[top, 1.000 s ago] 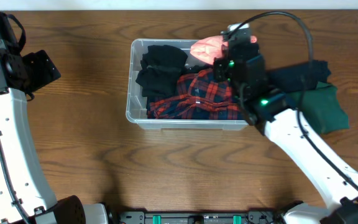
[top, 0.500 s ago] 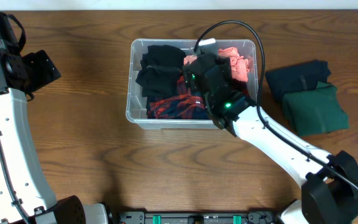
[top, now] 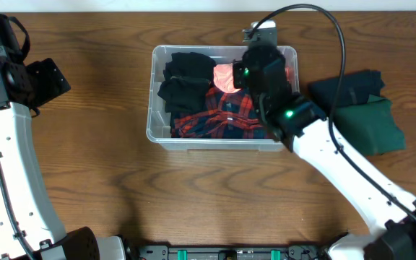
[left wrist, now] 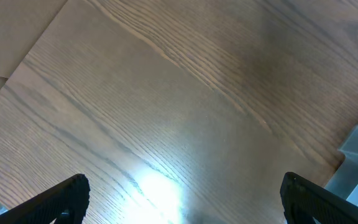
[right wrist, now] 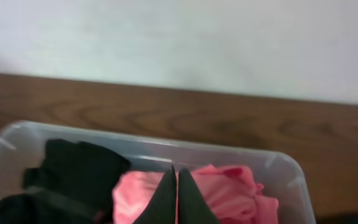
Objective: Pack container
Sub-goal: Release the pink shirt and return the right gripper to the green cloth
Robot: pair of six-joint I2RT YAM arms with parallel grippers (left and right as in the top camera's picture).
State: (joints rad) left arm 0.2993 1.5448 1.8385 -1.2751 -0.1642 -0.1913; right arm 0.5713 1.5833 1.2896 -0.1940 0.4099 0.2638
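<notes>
The container (top: 151, 115) stands on the wooden counter (top: 107, 166), a little behind the middle and nearer to the right arm. It is a clear rectangular bin and it is quite full. Black garments (top: 183, 79) lie in its left part. A red plaid shirt (top: 219, 119) fills the front and the middle. A pink garment (top: 224, 76) lies at the back, toward the right corner.

The right arm reaches over the right back part of the container. The right gripper (right wrist: 176, 193) is just above the pink garment, with its two fingers pressed together. It seems to pinch no cloth, but the fingertips run out of the bottom of the wrist view, so I cannot be sure.

The left gripper (left wrist: 182, 193) hangs over bare counter, well apart from the container on its left side. Its fingers (left wrist: 67, 194) stand wide apart and hold nothing. Only one corner of the container shows at the right edge of that wrist view.

To the right of the container two folded cloths lie on the counter. A navy folded cloth (top: 349, 88) is near the bin, and a green folded cloth (top: 373, 128) lies touching it on the front side.
</notes>
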